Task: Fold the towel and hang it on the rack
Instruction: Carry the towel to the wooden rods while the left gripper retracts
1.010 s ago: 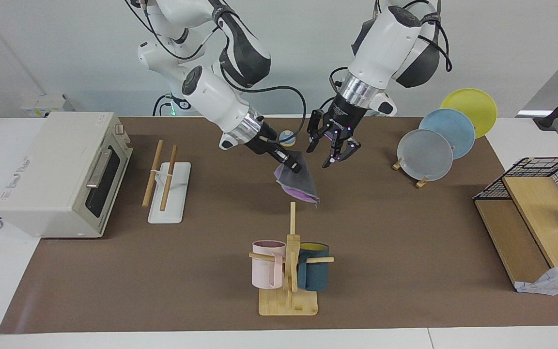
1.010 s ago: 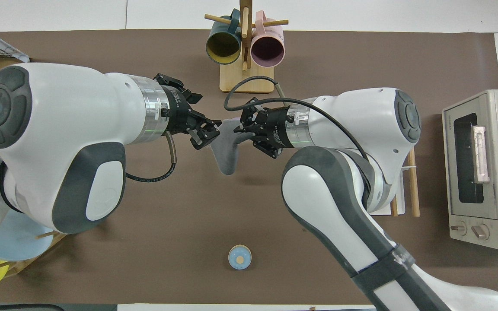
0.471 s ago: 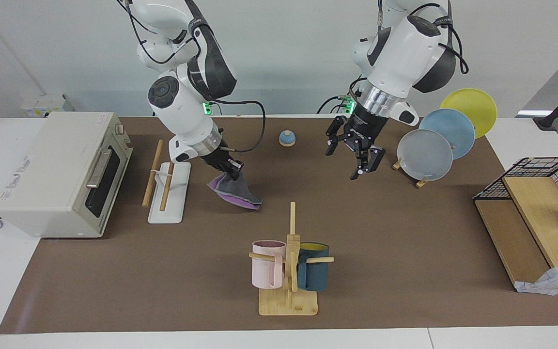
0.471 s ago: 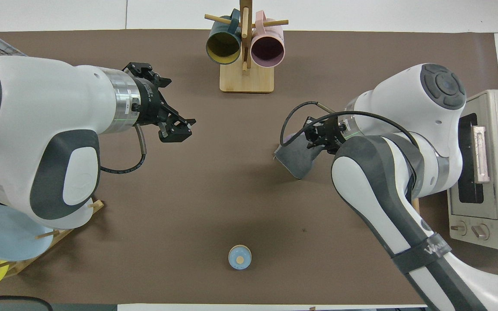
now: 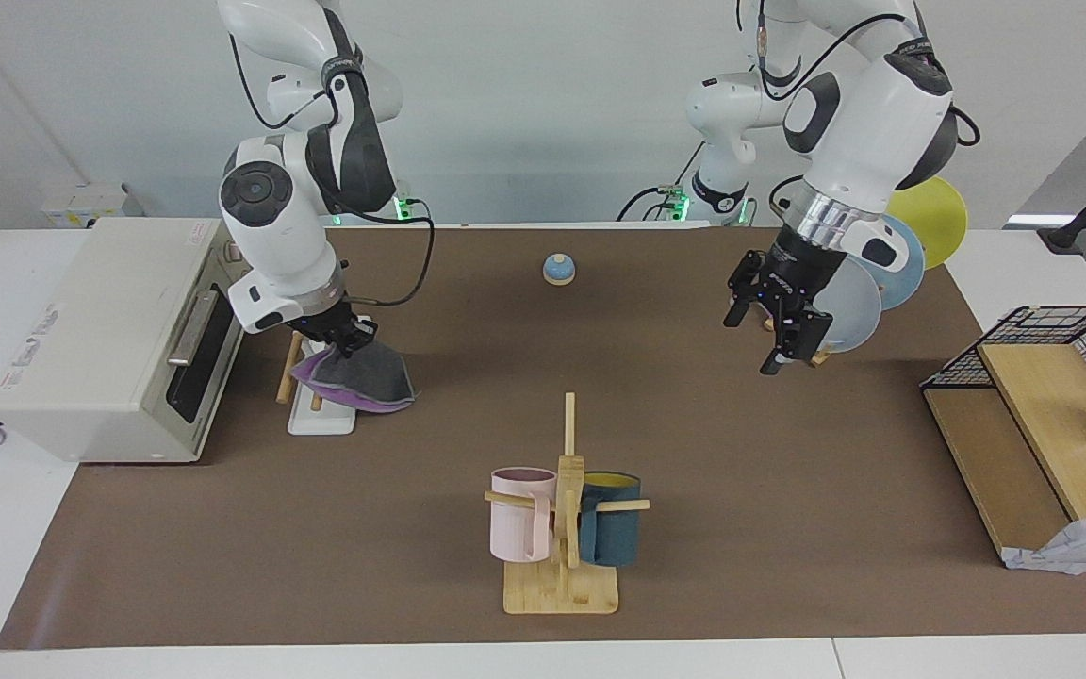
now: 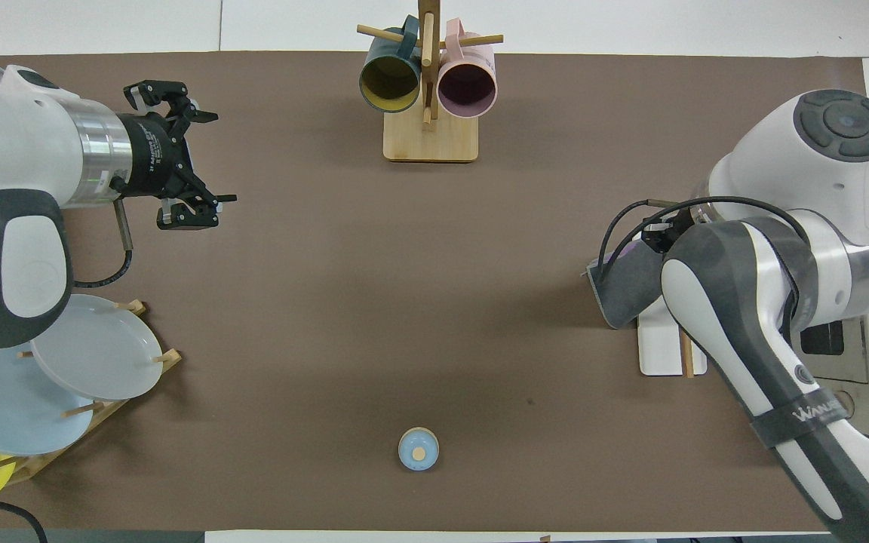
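The towel point(image 5: 359, 380), dark grey on top with a purple edge below, hangs folded from my right gripper point(image 5: 352, 338), which is shut on its upper corner. It is at the rack's edge and in the facing view hides most of one of the two wooden bars; whether it rests on them I cannot tell. In the overhead view the towel point(image 6: 619, 290) shows beside the rack's white base point(image 6: 657, 351), and the right arm hides the gripper. My left gripper point(image 5: 785, 321) hangs open with nothing in it by the plate stand, also visible as the left gripper point(image 6: 212, 158) in the overhead view.
A toaster oven point(image 5: 119, 330) stands right beside the rack at the right arm's end. A mug tree point(image 5: 562, 528) with two mugs stands mid-table, farther from the robots. A small blue knob point(image 5: 558, 270) sits near the robots. Plates point(image 5: 830, 302) on a stand and a wire-topped shelf point(image 5: 1043, 396) fill the left arm's end.
The right gripper carried the towel from mid-table to the rack's edge. The left gripper opened wider and drew back toward the plate stand.
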You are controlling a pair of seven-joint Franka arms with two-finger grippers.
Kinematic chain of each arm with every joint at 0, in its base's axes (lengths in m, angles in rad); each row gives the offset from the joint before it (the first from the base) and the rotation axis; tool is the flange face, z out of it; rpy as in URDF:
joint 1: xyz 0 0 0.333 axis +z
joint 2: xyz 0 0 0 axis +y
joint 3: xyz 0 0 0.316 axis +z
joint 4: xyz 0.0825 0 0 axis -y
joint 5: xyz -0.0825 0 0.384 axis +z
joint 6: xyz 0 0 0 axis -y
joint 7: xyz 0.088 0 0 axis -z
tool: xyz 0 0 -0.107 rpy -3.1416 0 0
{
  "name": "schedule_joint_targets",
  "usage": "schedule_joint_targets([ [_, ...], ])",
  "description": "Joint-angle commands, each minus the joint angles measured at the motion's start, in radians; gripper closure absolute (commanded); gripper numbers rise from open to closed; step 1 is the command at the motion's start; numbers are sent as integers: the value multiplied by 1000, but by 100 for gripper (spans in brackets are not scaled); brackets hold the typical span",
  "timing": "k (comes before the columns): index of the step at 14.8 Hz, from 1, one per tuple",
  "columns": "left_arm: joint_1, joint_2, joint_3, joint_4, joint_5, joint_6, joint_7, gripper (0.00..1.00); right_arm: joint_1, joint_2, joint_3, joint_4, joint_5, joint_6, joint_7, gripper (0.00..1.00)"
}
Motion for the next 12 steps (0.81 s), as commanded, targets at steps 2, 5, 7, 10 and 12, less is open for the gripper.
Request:
schedule_joint_targets([
  [2, 76, -40, -2, -28, 6, -78, 353, 0, -29, -60, 10, -7, -112, -89, -93, 100],
  [5, 136, -38, -2, -14, 7, -127, 655, 0, -67, -81, 10, -8, -160, -112, -154, 100],
  [7, 159, -34, 4, 4, 13, -158, 809, 0, -81, -84, 12, -14, -160, -119, -160, 100],
  [10, 165, -29, 6, 24, 116, -179, 978, 0, -110, -90, 12, -25, -160, -120, -195, 100],
  [12, 166, -26, 9, 36, 145, -204, 1092, 0, -137, -92, 13, -37, -158, -111, -212, 100],
])
